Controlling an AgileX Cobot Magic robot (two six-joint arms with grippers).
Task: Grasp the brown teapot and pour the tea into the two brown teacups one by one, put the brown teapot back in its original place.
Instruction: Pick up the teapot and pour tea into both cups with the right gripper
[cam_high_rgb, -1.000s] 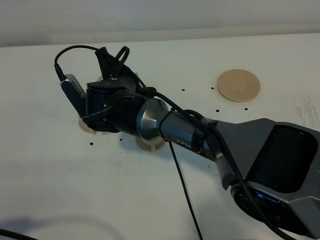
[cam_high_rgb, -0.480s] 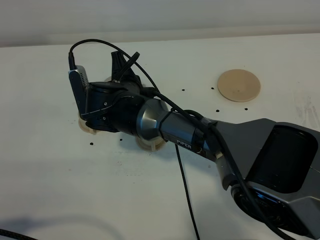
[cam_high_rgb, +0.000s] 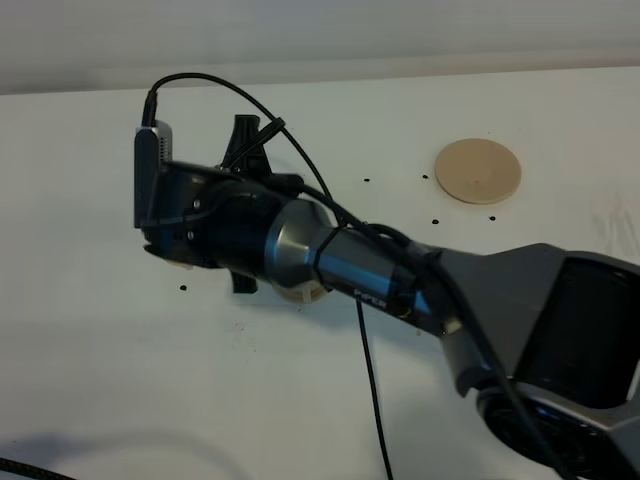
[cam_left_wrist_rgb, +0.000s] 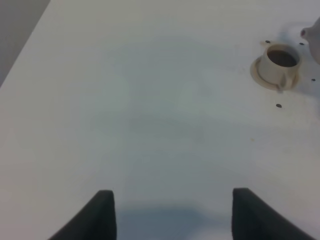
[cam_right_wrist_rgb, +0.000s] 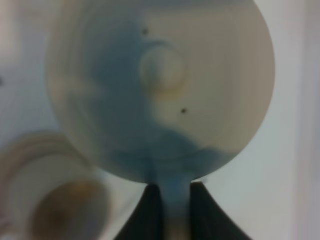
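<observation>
While my right arm stretches across the white surface (cam_high_rgb: 100, 380), my right tool (cam_right_wrist_rgb: 172, 192) is pressed together on the loop handle of the brown teapot (cam_right_wrist_rgb: 160, 90). Both dark fingers (cam_right_wrist_rgb: 150, 212) pinch that thin handle from either side. The pot fills nearly all the space straight ahead of this tool. It is round, pale and very blurred, with its lid knob (cam_right_wrist_rgb: 161, 67) facing the wrist camera. I cannot tell whether the pot is level or tipped. Off to one side of the fingers, partly covered by the pot's body, sits a teacup (cam_right_wrist_rgb: 65, 210) on its saucer (cam_right_wrist_rgb: 20, 165), with a brownish inside. From the high camera my own wrist hides the pot and this tool. Only an edge of a saucer (cam_high_rgb: 300, 293) peeks out beneath the wrist, and a black cable (cam_high_rgb: 370, 380) hangs down from the arm.

The round tan coaster (cam_high_rgb: 478, 170) lies bare, well apart from my right tool, back on the side my arm reaches in from.

My left tool (cam_left_wrist_rgb: 172, 192) is partly open over bare surface with nothing between its fingers (cam_left_wrist_rgb: 102, 215). Well ahead of it and off to one side stands a teacup (cam_left_wrist_rgb: 280, 62) on a saucer (cam_left_wrist_rgb: 260, 75), dark tea inside, its handle turned towards this tool. I cannot tell whether this is the same cup.
</observation>
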